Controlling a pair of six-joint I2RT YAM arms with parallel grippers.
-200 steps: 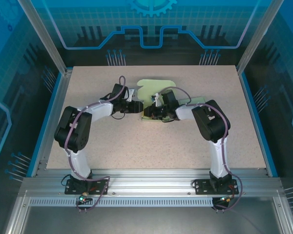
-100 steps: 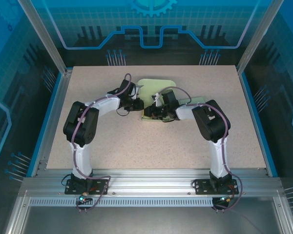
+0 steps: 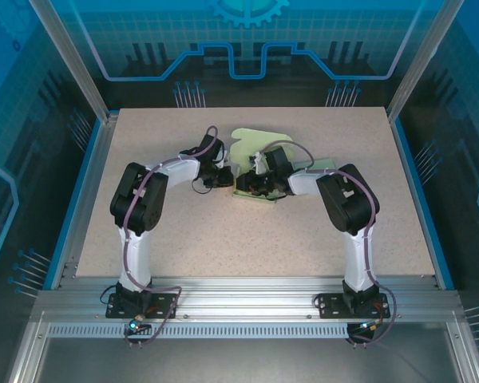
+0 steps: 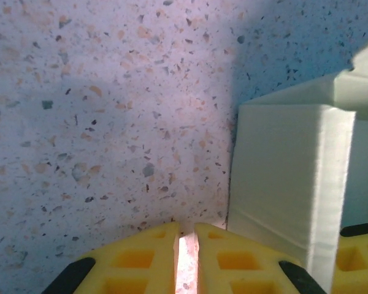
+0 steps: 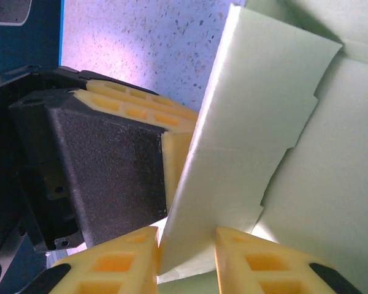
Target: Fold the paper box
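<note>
The pale green paper box (image 3: 254, 142) lies at the middle back of the table, partly hidden by both wrists. My left gripper (image 3: 230, 177) sits low against the box's left side. Its yellow jaws (image 4: 185, 236) are shut to a thin slit with nothing in them, and a standing box wall (image 4: 288, 177) is just to their right. My right gripper (image 3: 248, 185) reaches in from the right. Its jaws (image 5: 187, 245) stand apart around an upright flap (image 5: 245, 135), which leans on the left finger. The left gripper's black body (image 5: 110, 165) is just behind that flap.
The speckled table (image 3: 247, 239) has free room in front of the box and to both sides. Blue rails (image 3: 78, 199) and metal posts border it. The arm bases (image 3: 140, 299) stand at the near edge.
The left arm has come down at the box's side and its jaws have closed. The right jaws have eased apart around the flap.
</note>
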